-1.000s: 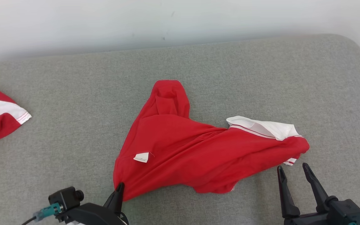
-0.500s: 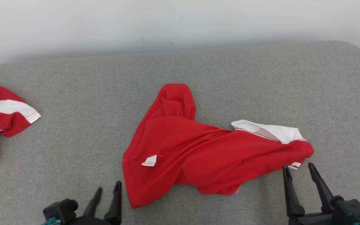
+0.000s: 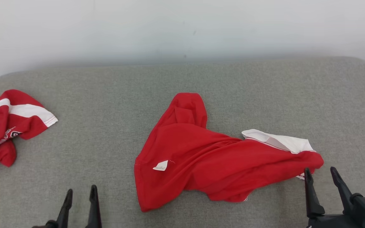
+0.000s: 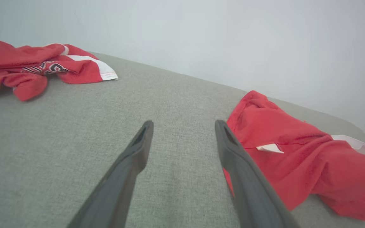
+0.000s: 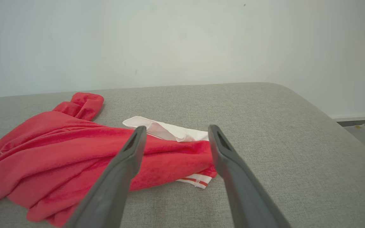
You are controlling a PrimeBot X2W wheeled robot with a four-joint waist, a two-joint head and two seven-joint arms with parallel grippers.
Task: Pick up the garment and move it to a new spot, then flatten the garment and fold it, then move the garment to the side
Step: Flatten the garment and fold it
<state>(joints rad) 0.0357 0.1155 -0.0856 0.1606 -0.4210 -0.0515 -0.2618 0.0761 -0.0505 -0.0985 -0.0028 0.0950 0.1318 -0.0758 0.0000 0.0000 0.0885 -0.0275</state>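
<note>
Evidently the left tool has let go of the near-left corner of the red garment, which it was pinching a second ago. It has drawn back with its fingers spread wide and nothing between them, so the garment lies loose and rumpled in the middle of the grey surface; I judge the move to a new spot done and flattening next. The right tool is likewise wide open and empty, its tips just beside the garment's right end. Counted: two tools, two garments, with the second red garment bunched far left, well apart, and one white label.
</note>
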